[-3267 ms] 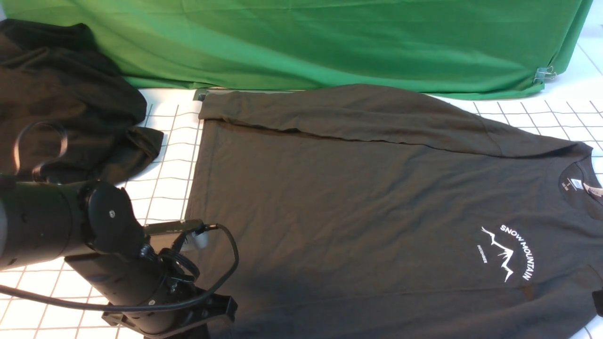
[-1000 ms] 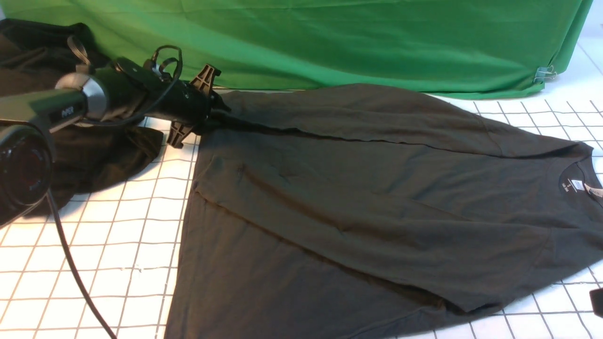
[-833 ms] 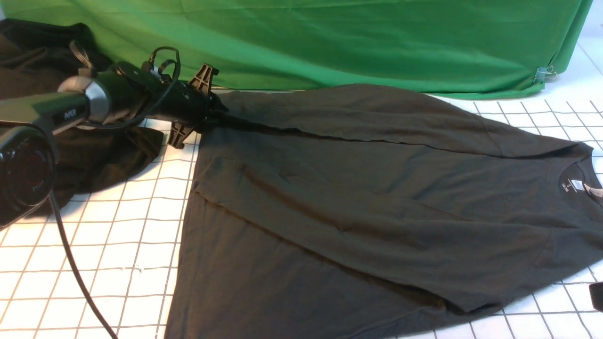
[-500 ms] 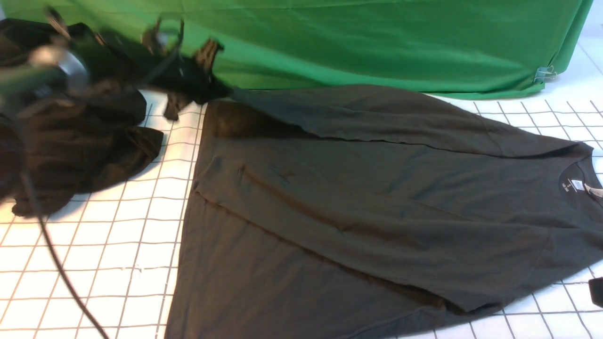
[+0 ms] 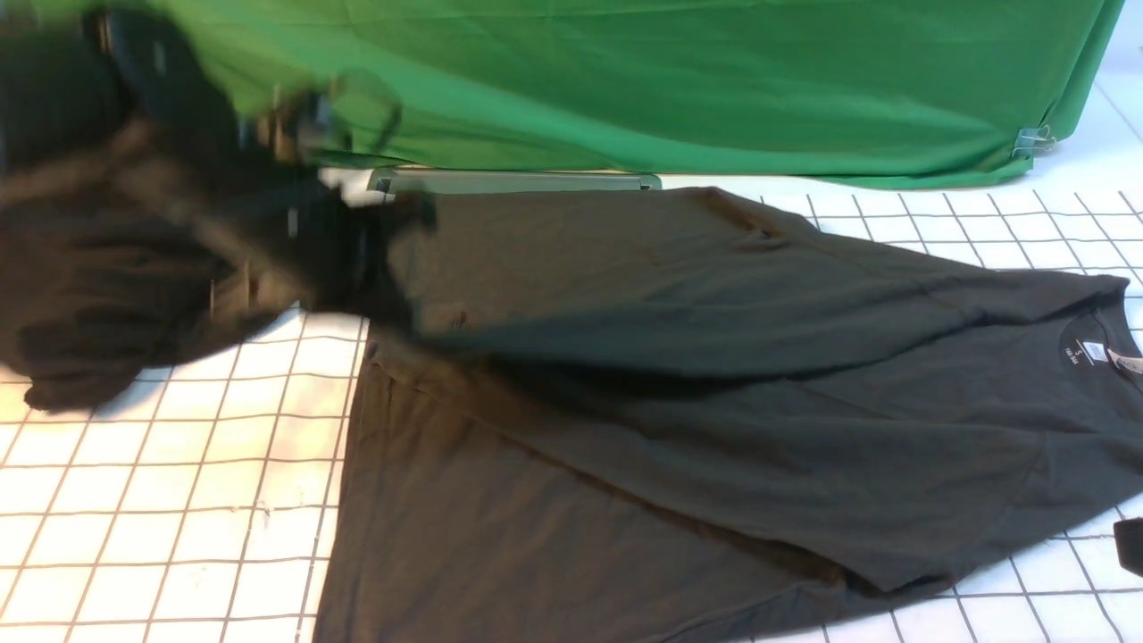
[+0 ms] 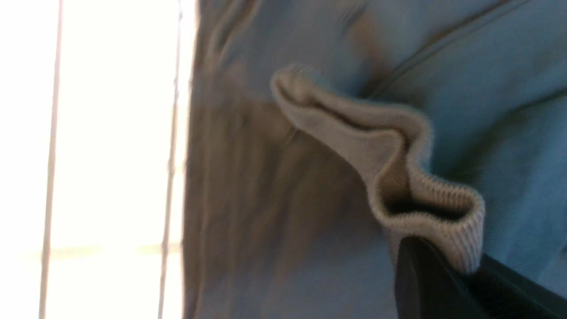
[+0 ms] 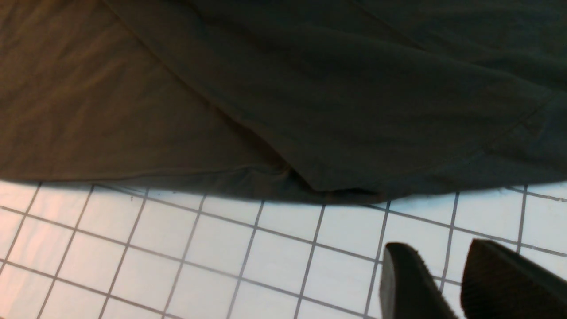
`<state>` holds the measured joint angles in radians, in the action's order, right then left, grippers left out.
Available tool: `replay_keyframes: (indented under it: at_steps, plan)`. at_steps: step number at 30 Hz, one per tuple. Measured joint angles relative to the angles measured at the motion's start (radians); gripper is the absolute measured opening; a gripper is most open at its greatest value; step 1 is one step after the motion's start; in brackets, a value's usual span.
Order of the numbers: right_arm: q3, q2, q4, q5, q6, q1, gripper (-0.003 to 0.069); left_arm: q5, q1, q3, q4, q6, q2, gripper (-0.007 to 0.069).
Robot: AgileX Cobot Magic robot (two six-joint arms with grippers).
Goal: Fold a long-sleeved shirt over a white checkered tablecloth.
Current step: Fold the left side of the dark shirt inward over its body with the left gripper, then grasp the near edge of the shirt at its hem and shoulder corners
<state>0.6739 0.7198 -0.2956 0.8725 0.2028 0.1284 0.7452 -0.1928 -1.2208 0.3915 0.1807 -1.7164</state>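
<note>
The long-sleeved shirt (image 5: 714,429) lies spread on the white checkered tablecloth (image 5: 179,464), neck label (image 5: 1085,350) at the right. Its near sleeve is folded over, so the chest print is hidden. My left gripper (image 5: 393,223), blurred by motion, is shut on the ribbed cuff (image 6: 398,177) of the far sleeve (image 5: 670,268). It holds the cuff above the shirt's hem end. The left fingers (image 6: 425,274) pinch the cuff's edge. My right gripper (image 7: 438,248) hovers over bare tablecloth (image 7: 221,248) just off the shirt's near edge (image 7: 283,177). It is open by a narrow gap and holds nothing.
A blacker heap of cloth (image 5: 98,286) lies at the back left, partly behind my left arm. The green cloth (image 5: 625,80) hangs along the back, with a binder clip (image 5: 1031,140) at its right corner. A grey strip (image 5: 509,181) shows below the green cloth.
The left gripper lifted the far sleeve by its cuff and swung it toward the near side over the shirt body, uncovering the grey strip. The right gripper stayed put.
</note>
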Motion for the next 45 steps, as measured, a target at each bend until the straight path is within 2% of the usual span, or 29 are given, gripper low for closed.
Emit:
replay_keyframes:
  at_steps: [4, 6, 9, 11, 15, 19, 20, 22, 25, 28, 30, 36, 39, 45]
  plan:
    - [0.000, 0.000, 0.000, -0.002, 0.001, 0.000, 0.0190, -0.135, -0.049, 0.178, 0.022, 0.000, 0.009, 0.0022]
    - [0.000, 0.000, 0.000, -0.006, 0.001, 0.000, 0.0190, -0.170, -0.060, 0.205, 0.024, 0.000, 0.009, 0.0033]
    - [0.000, 0.000, 0.000, -0.022, 0.001, 0.000, 0.0190, -0.187, -0.067, 0.233, 0.026, -0.006, 0.010, 0.0081]
    - [0.000, 0.000, 0.000, -0.026, 0.001, 0.000, 0.0193, -0.169, -0.066, 0.234, 0.015, -0.008, 0.014, 0.0149]
    - [0.000, 0.000, 0.000, -0.027, 0.001, 0.000, 0.0197, -0.061, -0.064, 0.220, -0.047, 0.020, 0.017, 0.0279]
    - [0.000, 0.000, 0.000, -0.029, 0.000, 0.000, 0.0199, 0.155, -0.064, 0.129, -0.129, 0.001, 0.042, 0.0405]
    - [0.000, 0.000, 0.000, -0.030, 0.000, 0.000, 0.0199, 0.155, -0.064, 0.129, -0.129, 0.001, 0.042, 0.0405]
    - [0.000, 0.000, 0.000, -0.045, 0.000, 0.000, 0.0199, 0.276, -0.064, 0.045, -0.173, -0.024, 0.090, 0.0459]
    - [0.000, 0.000, 0.000, -0.058, 0.000, 0.000, 0.0199, 0.322, -0.064, 0.025, -0.190, -0.025, 0.132, 0.0472]
    - [0.000, 0.000, 0.000, -0.067, -0.001, 0.000, 0.0201, 0.355, -0.069, 0.104, -0.199, 0.010, 0.201, 0.0476]
    - [0.000, 0.000, 0.000, -0.068, -0.004, 0.000, 0.0204, 0.331, -0.083, 0.204, -0.198, 0.030, 0.228, 0.0472]
    - [0.000, 0.000, 0.000, -0.072, -0.006, 0.000, 0.0215, 0.124, -0.097, 0.498, -0.145, 0.047, 0.234, 0.0426]
    - [0.000, 0.000, -0.001, -0.083, -0.006, 0.000, 0.0218, 0.073, -0.097, 0.540, -0.117, 0.033, 0.214, 0.0398]
    - [0.000, 0.000, -0.001, -0.094, -0.006, 0.000, 0.0218, 0.024, -0.096, 0.546, -0.027, -0.067, 0.172, 0.0351]
